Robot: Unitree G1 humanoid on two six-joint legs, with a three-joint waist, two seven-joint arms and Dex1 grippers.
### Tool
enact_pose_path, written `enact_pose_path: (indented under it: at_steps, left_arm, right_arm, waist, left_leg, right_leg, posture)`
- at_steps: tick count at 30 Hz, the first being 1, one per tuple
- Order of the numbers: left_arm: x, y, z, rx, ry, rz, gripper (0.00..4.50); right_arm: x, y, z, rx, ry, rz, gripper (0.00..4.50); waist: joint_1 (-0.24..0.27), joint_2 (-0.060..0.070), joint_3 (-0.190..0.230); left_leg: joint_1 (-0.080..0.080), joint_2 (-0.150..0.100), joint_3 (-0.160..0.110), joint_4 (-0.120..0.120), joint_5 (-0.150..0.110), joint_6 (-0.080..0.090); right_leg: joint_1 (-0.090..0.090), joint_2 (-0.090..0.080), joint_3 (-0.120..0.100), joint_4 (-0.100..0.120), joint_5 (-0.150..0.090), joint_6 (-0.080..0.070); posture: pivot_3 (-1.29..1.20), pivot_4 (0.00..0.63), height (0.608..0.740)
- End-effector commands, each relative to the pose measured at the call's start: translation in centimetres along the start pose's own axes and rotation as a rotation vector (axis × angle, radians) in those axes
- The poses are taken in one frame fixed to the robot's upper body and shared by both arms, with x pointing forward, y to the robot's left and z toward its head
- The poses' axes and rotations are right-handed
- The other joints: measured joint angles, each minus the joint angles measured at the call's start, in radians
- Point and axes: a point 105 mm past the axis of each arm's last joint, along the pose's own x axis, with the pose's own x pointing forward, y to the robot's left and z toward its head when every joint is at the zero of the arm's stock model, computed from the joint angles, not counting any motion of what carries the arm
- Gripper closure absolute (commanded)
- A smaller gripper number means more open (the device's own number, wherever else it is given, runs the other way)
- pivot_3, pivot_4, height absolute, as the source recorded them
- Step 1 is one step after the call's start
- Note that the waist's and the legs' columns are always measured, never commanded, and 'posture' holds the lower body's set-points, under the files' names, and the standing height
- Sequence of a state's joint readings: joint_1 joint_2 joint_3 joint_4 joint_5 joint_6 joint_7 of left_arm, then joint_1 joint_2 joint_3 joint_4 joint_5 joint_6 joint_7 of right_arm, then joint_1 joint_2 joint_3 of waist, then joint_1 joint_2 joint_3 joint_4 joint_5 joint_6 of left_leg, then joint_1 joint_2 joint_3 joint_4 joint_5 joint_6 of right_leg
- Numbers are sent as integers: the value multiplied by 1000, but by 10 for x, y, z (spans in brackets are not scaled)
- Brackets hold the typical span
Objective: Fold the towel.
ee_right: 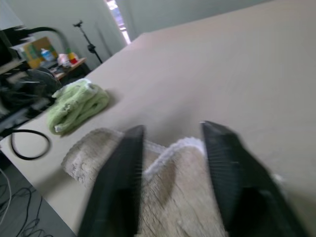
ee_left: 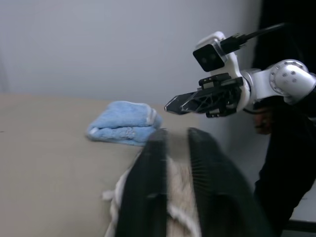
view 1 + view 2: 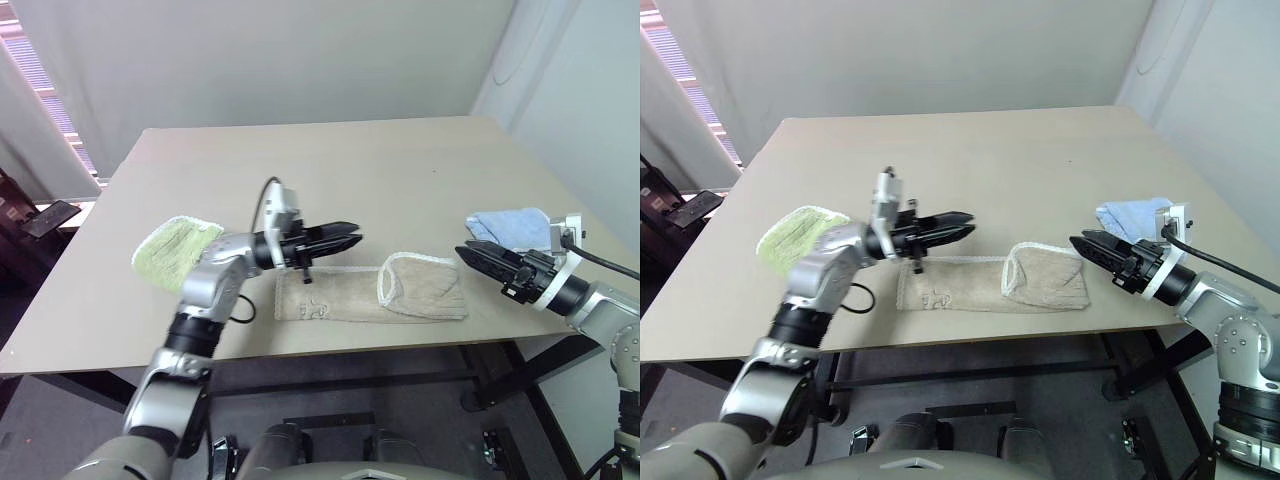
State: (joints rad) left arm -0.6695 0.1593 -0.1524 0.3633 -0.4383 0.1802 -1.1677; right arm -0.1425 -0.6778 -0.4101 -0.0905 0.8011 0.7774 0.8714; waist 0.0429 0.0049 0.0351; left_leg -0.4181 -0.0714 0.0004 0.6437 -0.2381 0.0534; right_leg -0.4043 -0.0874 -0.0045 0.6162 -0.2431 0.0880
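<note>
Left eye view shows me the beige terry towel (image 3: 370,292) near the desk's front edge, right end folded over; left gripper (image 3: 345,236) slightly open and empty, right gripper (image 3: 470,252) spread, so next I'd grasp the left end.

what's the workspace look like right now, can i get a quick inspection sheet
surface: tan table, bare toward the far edge
job's things: beige towel lying flat near the front edge, its right end folded over
clutter: green cloth at the left, blue cloth at the right
grippers: left gripper slightly open above the towel, holding nothing; right gripper beside the towel's folded end, fingers apart
cables: black cable at the right wrist
surroundings: white walls, window blinds at left
</note>
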Motion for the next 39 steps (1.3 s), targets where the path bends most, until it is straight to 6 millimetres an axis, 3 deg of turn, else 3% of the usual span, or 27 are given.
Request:
enact_pose_path:
  at_steps: [1,3,9,16,22,26,31,35,39]
  left_arm:
    - [29,0,-9,78,38,-44,4500]
    - [44,-3,-20,67,56,-72,4500]
    - [66,-7,-56,-5,115,-60,4500]
    - [64,-26,-128,59,371,-35,4500]
    - [62,-31,-141,78,418,-32,4500]
    - [62,-28,-136,90,399,-34,4500]
    - [62,-17,-105,34,259,-31,4500]
    - [48,9,-37,89,40,54,3612]
    - [15,12,6,-1,-22,127,2067]
  right_arm:
    - [10,-9,-4,-64,1,-32,3918]
    - [15,-15,-14,-77,27,-58,4488]
    - [28,-35,-41,-112,63,-141,4488]
    - [37,-54,-78,-133,152,-227,4488]
    - [43,-54,-86,-157,160,-229,4488]
    - [44,-53,-85,-172,164,-217,4488]
    - [41,-53,-61,-159,91,-208,4488]
    - [35,-32,-23,-90,-13,-86,3577]
    - [36,-16,-10,-89,-10,-24,2074]
  waist:
    - [-1,0,0]
    - [-2,0,0]
    - [-2,0,0]
    - [-2,0,0]
    - [-3,0,-1]
    - [-3,1,-1]
    - [-4,1,-1]
    - [-5,2,0]
    - [-9,4,-1]
  left_leg:
    - [0,0,0,2,-1,0]
    - [-1,-1,0,4,-2,1]
    - [-3,0,0,5,-2,3]
    - [-3,-1,0,5,-2,2]
    - [-2,-1,0,5,-2,2]
    - [-1,-1,0,6,-2,2]
    - [-2,-1,0,6,-2,2]
    - [-9,-1,0,8,-2,2]
    - [-7,0,-1,6,-2,2]
  right_leg:
    - [1,0,0,0,0,0]
    - [2,-1,0,-2,1,1]
    - [-1,0,0,-1,2,4]
    - [-1,0,0,-1,5,8]
    - [1,-1,0,-2,5,8]
    - [2,-1,0,-1,5,8]
    - [1,-1,0,-1,6,10]
    - [-6,-1,0,0,7,11]
    - [-5,0,0,1,7,11]
  posture:
    - [0,0,736]
    - [0,0,736]
    - [0,0,736]
    - [0,0,736]
    - [0,0,736]
    - [0,0,736]
    - [0,0,736]
    - [0,0,736]
    - [0,0,736]
